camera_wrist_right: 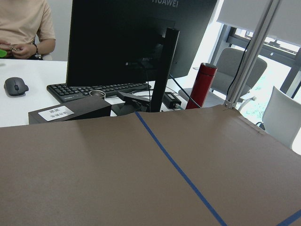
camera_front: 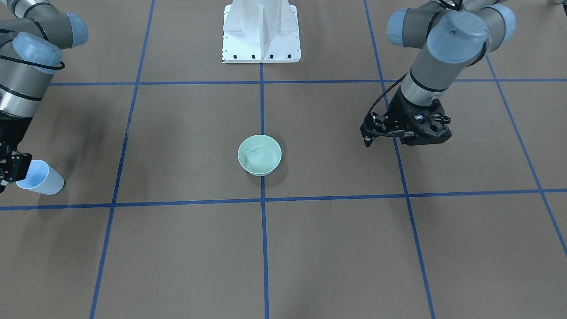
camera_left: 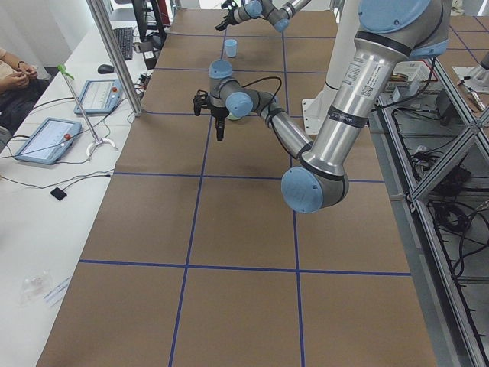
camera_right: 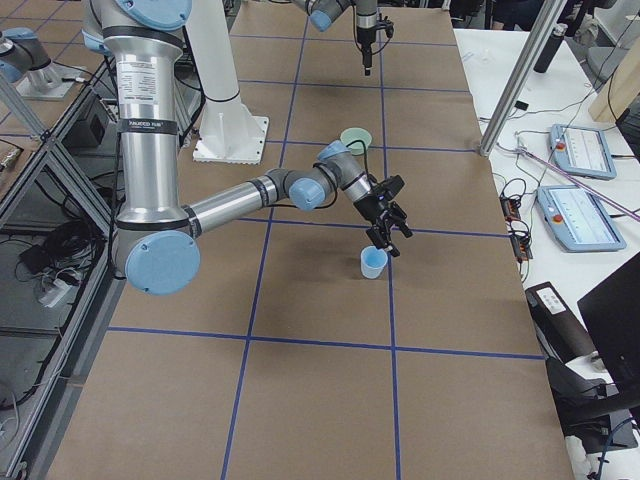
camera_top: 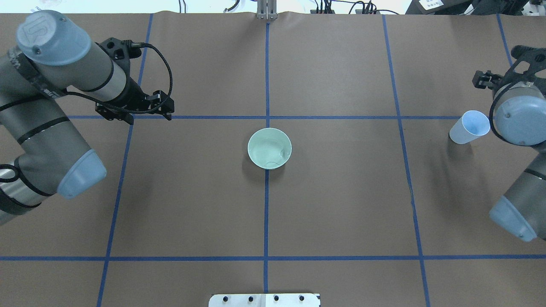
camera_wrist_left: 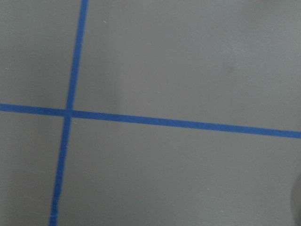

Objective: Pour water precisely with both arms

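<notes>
Water point(camera_front: 259, 157) faint in bowl point(camera_front: 266, 172) | right claw point(camera_front: 11, 168) partly cut off, open and empty

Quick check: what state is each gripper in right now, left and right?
Left gripper: open; no object by it.
Right gripper: at the blue cup; open, not holding it.

Table covering point(camera_front: 336, 248): matt brown paper, smooth.
Grid lines point(camera_front: 263, 248): blue tape, slight sheen.
Bowl point(camera_top: 249, 148): pale green, smooth, glossy; ceramic or plastic, cannot tell.
Water point(camera_top: 268, 153): clear, bright glints.
Cup point(camera_top: 458, 134): pale blue, smooth, matt, plastic-looking.
Left arm point(camera_front: 436, 66), right arm point(camera_front: 22, 79): satin grey and silver metal tubes, smooth light-blue plastic caps.
Pedestal point(camera_front: 261, 35): white painted metal, glossy.
</notes>
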You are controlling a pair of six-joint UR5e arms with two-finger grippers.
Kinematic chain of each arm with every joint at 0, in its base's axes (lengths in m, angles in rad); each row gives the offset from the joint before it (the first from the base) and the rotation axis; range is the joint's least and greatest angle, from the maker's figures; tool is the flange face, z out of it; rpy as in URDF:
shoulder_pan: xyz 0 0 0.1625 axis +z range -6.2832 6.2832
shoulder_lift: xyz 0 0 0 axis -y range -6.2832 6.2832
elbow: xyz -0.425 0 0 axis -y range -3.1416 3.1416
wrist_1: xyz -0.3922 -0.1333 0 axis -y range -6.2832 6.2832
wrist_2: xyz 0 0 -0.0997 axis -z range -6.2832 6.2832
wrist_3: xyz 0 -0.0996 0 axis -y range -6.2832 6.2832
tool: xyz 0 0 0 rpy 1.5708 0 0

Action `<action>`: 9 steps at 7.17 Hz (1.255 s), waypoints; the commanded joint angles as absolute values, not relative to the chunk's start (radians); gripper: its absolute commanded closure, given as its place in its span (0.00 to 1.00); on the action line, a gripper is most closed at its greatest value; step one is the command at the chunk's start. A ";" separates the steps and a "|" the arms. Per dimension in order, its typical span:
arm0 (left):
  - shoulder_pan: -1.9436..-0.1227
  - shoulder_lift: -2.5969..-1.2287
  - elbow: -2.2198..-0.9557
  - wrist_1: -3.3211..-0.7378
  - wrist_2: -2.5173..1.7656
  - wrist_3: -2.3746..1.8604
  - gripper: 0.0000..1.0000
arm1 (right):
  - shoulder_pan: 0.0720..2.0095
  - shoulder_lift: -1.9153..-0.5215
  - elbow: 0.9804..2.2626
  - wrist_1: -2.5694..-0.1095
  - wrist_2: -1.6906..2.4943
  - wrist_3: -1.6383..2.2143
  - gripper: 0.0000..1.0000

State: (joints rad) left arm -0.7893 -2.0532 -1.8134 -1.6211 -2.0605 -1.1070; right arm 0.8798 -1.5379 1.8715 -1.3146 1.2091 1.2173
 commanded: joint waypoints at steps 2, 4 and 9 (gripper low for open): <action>-0.665 -2.198 -1.714 -1.621 -1.993 -1.240 0.00 | 1.192 -1.500 1.847 -1.316 1.738 0.790 0.00; -0.609 -2.313 -1.602 -1.621 -1.913 -1.261 0.00 | 1.358 -1.497 1.775 -1.318 1.974 0.518 0.00; -0.572 -2.368 -1.437 -1.745 -1.913 -1.261 0.21 | 1.605 -1.456 1.470 -1.331 2.286 -0.066 0.00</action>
State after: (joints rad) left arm -0.5763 -2.3667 -1.4592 -1.7157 -1.9131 -1.2603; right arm 1.5877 -1.4547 1.5118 -1.3296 2.2581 -0.0056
